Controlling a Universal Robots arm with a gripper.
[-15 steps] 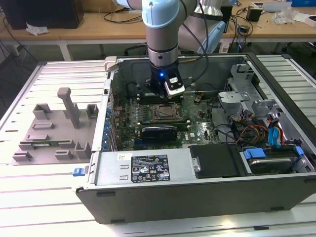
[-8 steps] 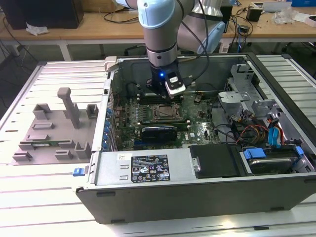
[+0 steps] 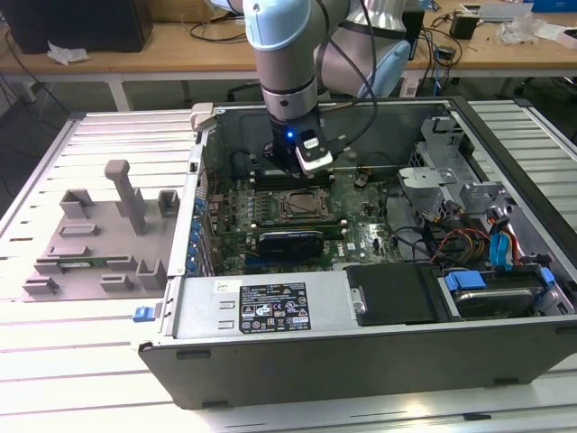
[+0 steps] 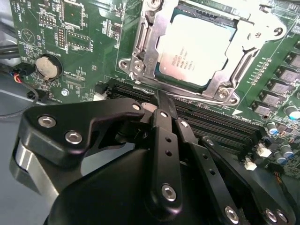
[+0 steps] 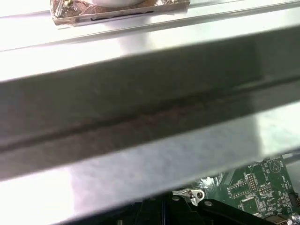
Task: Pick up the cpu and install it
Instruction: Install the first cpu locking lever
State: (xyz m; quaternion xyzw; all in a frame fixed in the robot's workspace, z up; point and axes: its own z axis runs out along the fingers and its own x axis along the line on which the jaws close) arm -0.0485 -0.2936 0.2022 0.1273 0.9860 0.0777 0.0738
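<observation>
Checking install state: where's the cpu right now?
The cpu sits in the motherboard socket frame in the second wrist view, just beyond the claw and the memory slots.

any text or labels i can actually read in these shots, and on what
None can be read out reliably.
White sticker on the grey metal computer case: print too small.
Silver square cpu seated in its metal socket frame: etched lines blurred.
Green motherboard: white markings too small.
</observation>
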